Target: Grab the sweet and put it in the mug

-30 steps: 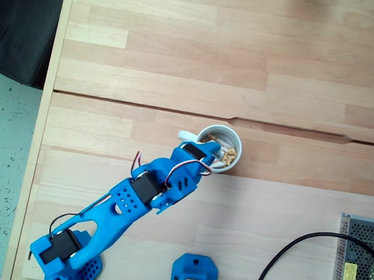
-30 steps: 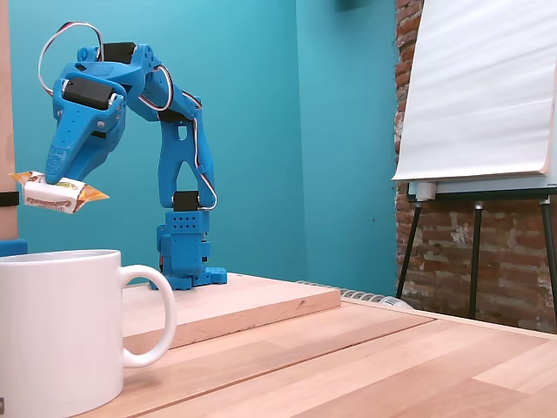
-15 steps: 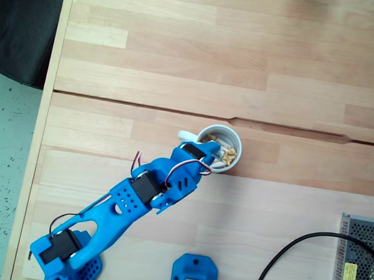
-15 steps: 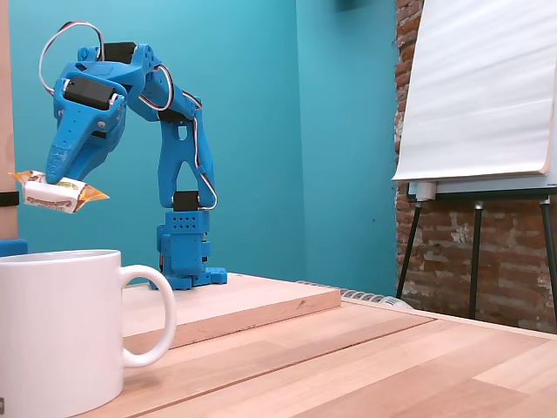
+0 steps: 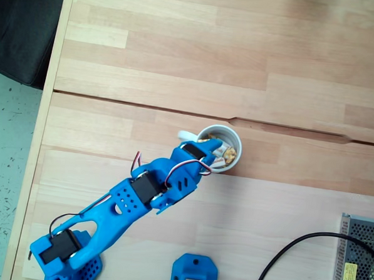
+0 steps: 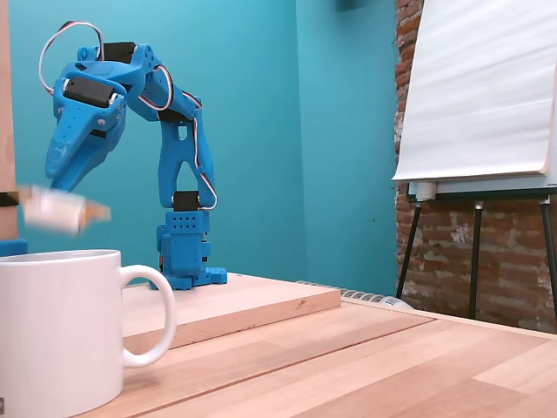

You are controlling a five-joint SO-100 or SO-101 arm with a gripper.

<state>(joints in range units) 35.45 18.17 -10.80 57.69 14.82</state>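
In a fixed view from the side, the sweet (image 6: pixel 57 210) is a blurred white-and-yellow shape in mid-air. It is just below my blue gripper (image 6: pixel 63 180) and above the rim of the white mug (image 6: pixel 52 331), touching neither. The gripper's fingers hang over the mug with nothing between them. In a fixed view from above, the gripper (image 5: pixel 211 155) reaches over the near rim of the mug (image 5: pixel 236 140), and the sweet (image 5: pixel 227 156) shows as yellow-brown bits within the mug's opening. The mug's handle (image 5: pixel 187 135) points left there.
From above, a black cable (image 5: pixel 294 252) and a grey metal box (image 5: pixel 359 262) lie at the bottom right, and a blue part (image 5: pixel 194 275) sits at the bottom edge. The table's left edge (image 5: pixel 40 132) runs beside the arm base. A whiteboard easel (image 6: pixel 479 96) stands far right.
The sweet has left the gripper's fingers and dropped a little toward the mug, blurred by motion. The arm has stayed in place.
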